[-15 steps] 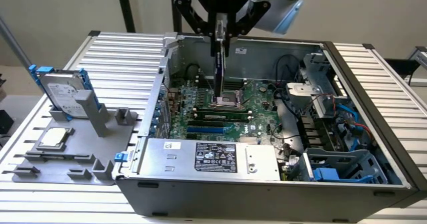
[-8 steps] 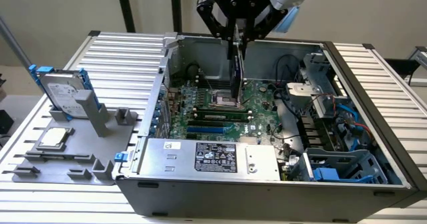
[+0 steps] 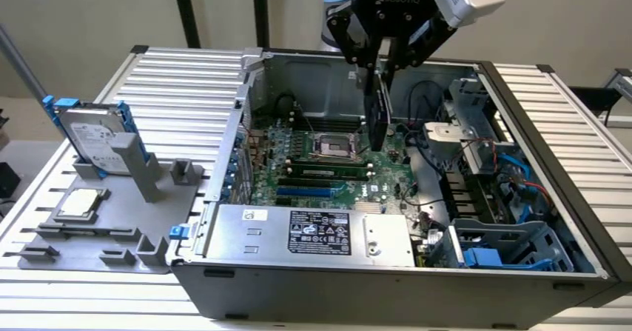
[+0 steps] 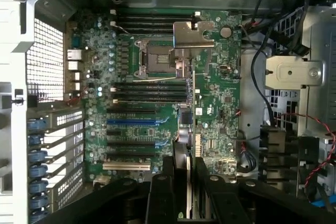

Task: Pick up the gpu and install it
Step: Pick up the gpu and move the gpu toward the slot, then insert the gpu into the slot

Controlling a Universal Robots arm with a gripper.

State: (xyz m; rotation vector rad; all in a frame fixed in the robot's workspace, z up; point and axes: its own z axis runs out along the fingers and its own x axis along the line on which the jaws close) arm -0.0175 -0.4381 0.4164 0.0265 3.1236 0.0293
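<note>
we see a black tool (image 3: 381,68) and a dark, near-black gpu (image 3: 377,120) seen edge-on. the motherboard (image 3: 296,153) is green, speckled with small silver parts, with black slots and one bright blue slot (image 3: 311,192). the computer case (image 3: 395,286) is grey, and its power supply (image 3: 257,235) is silver with a black label (image 3: 318,232). the surface (image 3: 188,79) is pale silver, patterned with ribbed stripes. the hard drive (image 3: 94,135) is silver with blue rails, the cpu chip (image 3: 81,204) is silver and the tray (image 3: 59,253) is grey. thin red and black wires (image 4: 315,129) show in the wrist view.
</note>
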